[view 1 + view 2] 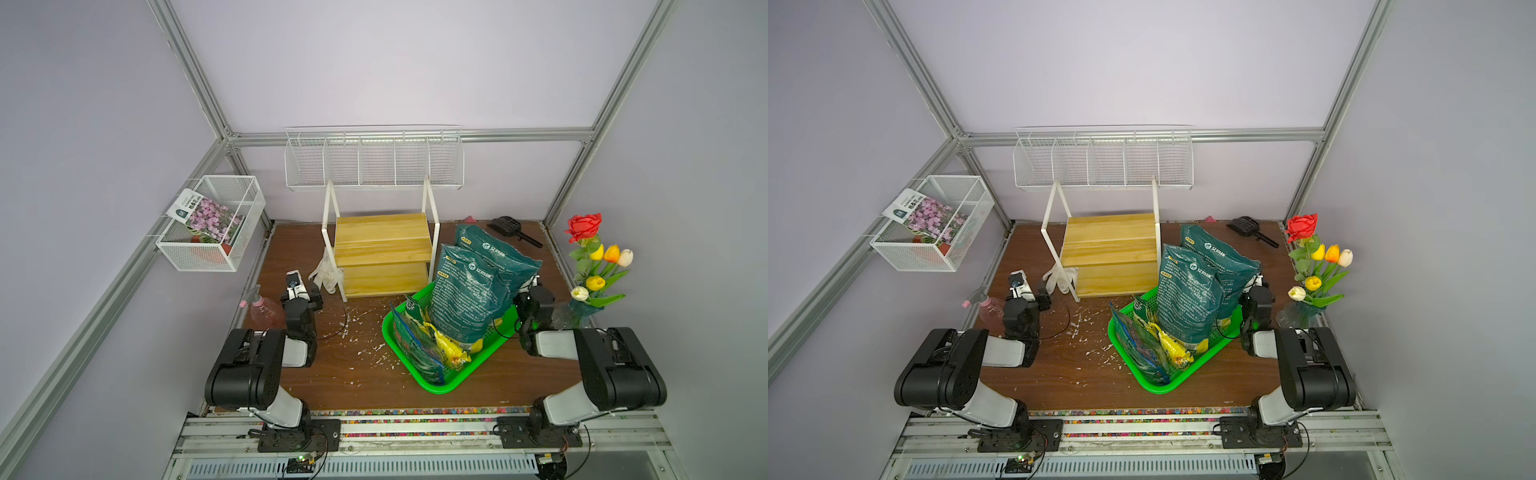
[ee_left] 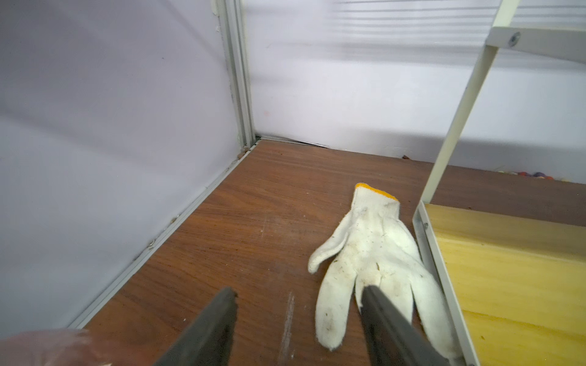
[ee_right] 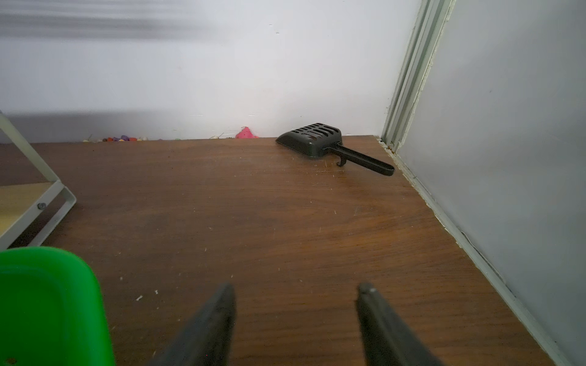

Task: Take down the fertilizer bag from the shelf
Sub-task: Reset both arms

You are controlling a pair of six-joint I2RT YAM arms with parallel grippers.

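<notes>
1. Judging by how things lie, the take-down looks done: both boards of the shelf (image 1: 381,249) are bare in both top views.
2. A teal fertilizer bag (image 1: 465,299) stands upright in the green basket (image 1: 440,388) on the desk (image 1: 361,386), just beside the shelf. A second teal bag (image 1: 505,255) leans behind it.
3. The left pincer (image 2: 298,293) is released and empty, low over the desk near a white glove (image 2: 371,253).
4. The right pincer (image 3: 296,290) is also spread, grasping nothing, just beside the basket.
5. Little seems left beyond parking both arms.
</notes>
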